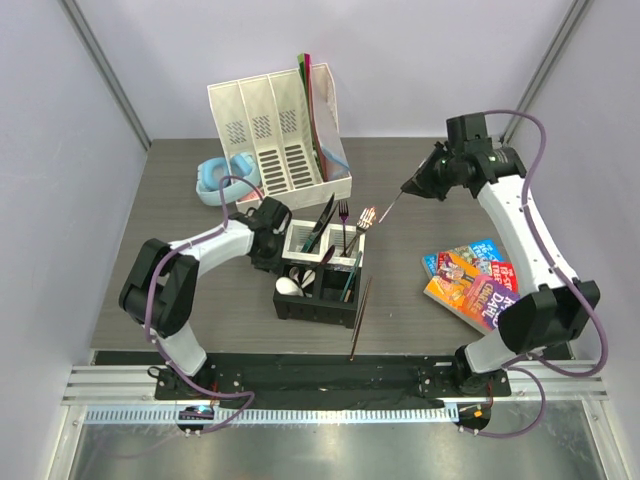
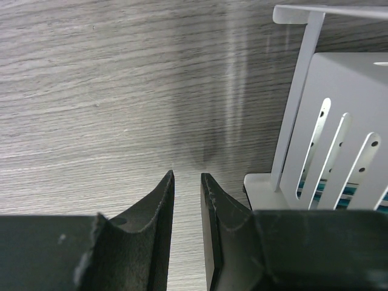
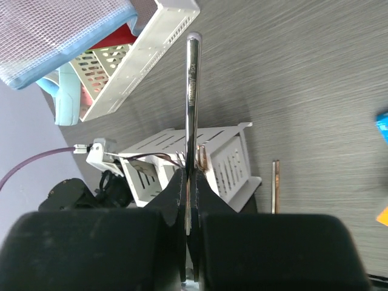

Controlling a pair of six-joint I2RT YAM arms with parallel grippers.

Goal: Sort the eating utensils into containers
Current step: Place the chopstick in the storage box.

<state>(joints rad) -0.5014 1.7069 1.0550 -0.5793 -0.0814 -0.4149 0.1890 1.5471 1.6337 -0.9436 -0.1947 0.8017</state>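
The four-cell caddy (image 1: 318, 272) stands mid-table and holds a white soup spoon (image 1: 289, 286), black pieces (image 1: 324, 218) and a purple fork (image 1: 343, 214). My right gripper (image 1: 411, 187) is shut on a thin metal stick (image 1: 378, 210), its tip hanging just above the caddy's far right corner. In the right wrist view the stick's thick end rises from the closed gripper (image 3: 193, 177) over the caddy (image 3: 227, 160). A pair of brown chopsticks (image 1: 358, 318) lies on the table along the caddy's right side. My left gripper (image 1: 268, 240) sits low beside the caddy's left wall (image 2: 339, 151), slightly open and empty (image 2: 187, 179).
A tall white file organiser (image 1: 270, 130) stands at the back, with blue headphones (image 1: 213, 178) to its left. A colourful book (image 1: 472, 282) lies at the right. The table's front edge runs just below the chopsticks.
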